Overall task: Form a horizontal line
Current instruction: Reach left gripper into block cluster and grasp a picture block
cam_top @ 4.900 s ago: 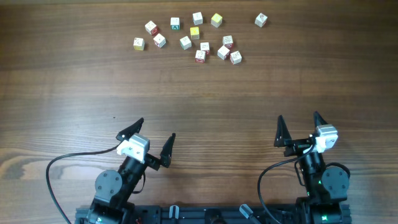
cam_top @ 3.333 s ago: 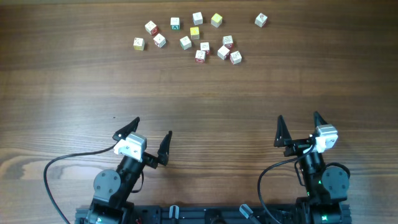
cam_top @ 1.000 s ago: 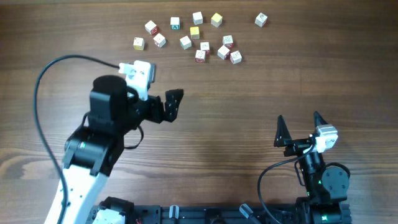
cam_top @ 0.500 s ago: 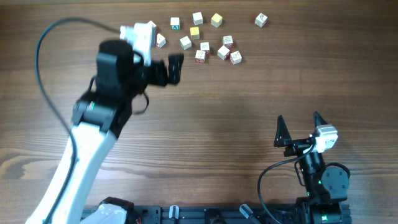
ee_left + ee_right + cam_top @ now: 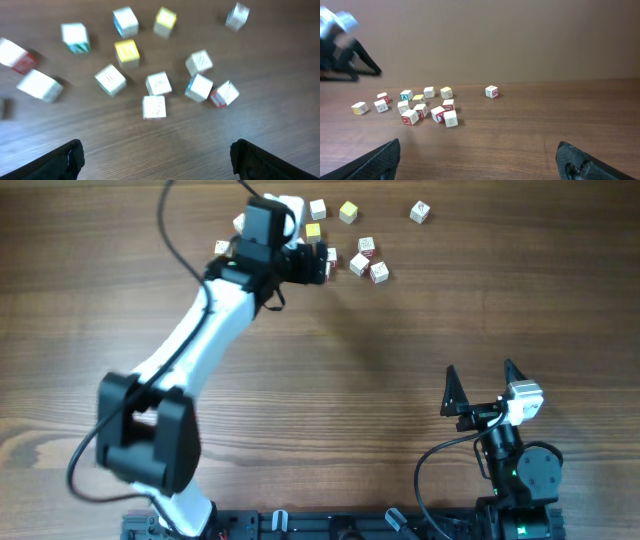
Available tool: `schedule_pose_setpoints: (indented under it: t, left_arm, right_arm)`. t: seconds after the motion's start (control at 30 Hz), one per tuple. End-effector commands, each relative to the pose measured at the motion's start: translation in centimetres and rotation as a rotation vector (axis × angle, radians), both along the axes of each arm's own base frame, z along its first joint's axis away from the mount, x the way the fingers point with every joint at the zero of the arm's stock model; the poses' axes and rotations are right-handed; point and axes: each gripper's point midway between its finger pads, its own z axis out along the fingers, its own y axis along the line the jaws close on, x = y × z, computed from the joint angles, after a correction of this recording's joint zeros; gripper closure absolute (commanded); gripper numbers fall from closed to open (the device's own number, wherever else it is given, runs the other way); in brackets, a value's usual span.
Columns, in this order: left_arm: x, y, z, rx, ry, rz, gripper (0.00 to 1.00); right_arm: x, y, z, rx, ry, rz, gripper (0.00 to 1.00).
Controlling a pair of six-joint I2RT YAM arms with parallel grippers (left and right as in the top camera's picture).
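Observation:
The horizontal line is not yet made: the small whitish cubes (image 5: 159,82) lie scattered at the far side of the table, some with red or green faces and two of them yellow (image 5: 127,52). My left gripper (image 5: 305,265) hangs open over the near edge of this cluster. In the left wrist view its jaws (image 5: 157,160) stand wide apart with only bare wood between them, and the nearest cube (image 5: 154,106) lies just ahead. My right gripper (image 5: 480,380) rests open near the front right, far from the cubes (image 5: 420,109).
One cube (image 5: 419,213) lies alone to the right of the cluster, and another (image 5: 222,248) sits at its left end. The left arm (image 5: 200,330) stretches diagonally across the left half of the wooden table (image 5: 400,330).
The left arm has swung from the near left up and to the right, until its open gripper hangs over the cube cluster. The right arm has not moved, nor have the cubes.

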Motion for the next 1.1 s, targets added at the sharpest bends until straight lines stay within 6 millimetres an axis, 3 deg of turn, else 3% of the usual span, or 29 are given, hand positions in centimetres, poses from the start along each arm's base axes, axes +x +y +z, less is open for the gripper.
schedule_pose_setpoints:
  t: [0.0, 0.4, 0.67, 0.87, 1.07]
  left_arm:
    - [0.6, -1.6, -3.2, 0.035, 0.024, -0.035, 0.04]
    - [3.1, -3.5, -9.8, 0.031, 0.016, -0.049, 0.00]
    - [4.4, -4.0, -12.5, 0.018, -0.019, -0.049, 0.00]
    - [5.1, -4.1, -13.3, 0.016, -0.044, -0.040, 0.00]
    - [5.6, -3.3, -13.5, 0.050, -0.058, -0.003, 0.28]
  right_arm:
    - [0.0, -0.3, 0.2, -0.014, -0.009, -0.017, 0.00]
    - [0.0, -0.3, 0.2, -0.014, -0.009, -0.017, 0.00]
    - [0.0, -0.3, 0.2, -0.014, -0.009, -0.017, 0.00]
    - [0.0, -0.3, 0.2, -0.014, -0.009, -0.017, 0.00]
    - [0.0, -0.3, 0.2, -0.014, -0.009, -0.017, 0.00]
